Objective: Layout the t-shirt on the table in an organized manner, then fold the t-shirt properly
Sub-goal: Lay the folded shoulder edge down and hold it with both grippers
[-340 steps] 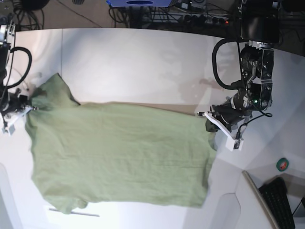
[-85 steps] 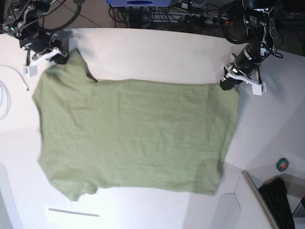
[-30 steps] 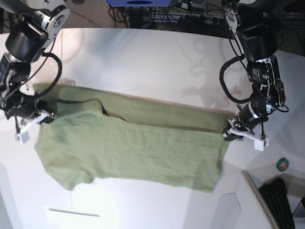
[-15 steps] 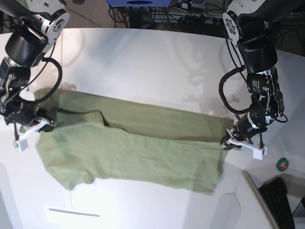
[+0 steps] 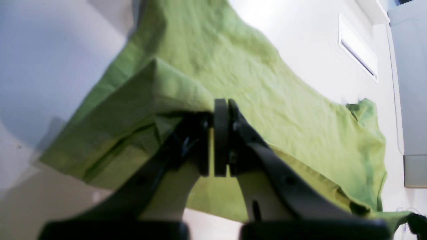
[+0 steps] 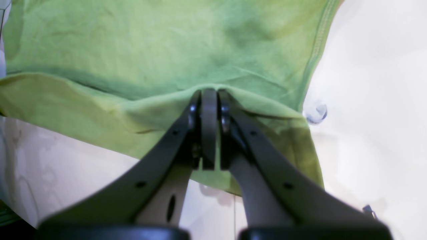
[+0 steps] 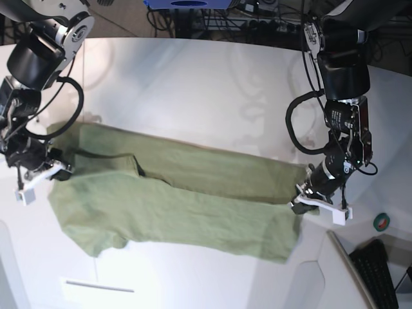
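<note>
The olive-green t-shirt (image 7: 187,206) lies across the white table (image 7: 193,84), its far long edge doubled over toward the near side. My left gripper (image 7: 302,205) is shut on the lifted hem corner at the shirt's right end; the left wrist view shows its black fingers (image 5: 221,110) pinching a fold of cloth (image 5: 253,76). My right gripper (image 7: 55,170) is shut on the shirt's edge at the left end. Seen from the right wrist, those fingers (image 6: 209,96) clamp a raised fold, with green cloth (image 6: 166,43) spread beyond it.
A green tape roll (image 7: 382,222) and a black keyboard (image 7: 380,273) sit past the table's right corner. Cables run behind the curved far edge (image 7: 193,40). A thin dark seam line (image 7: 96,285) marks the near left.
Both grippers have carried the shirt's far edge further toward the near side, so the doubled-over layer covers more of the shirt. The left arm has moved nearer on the right.
</note>
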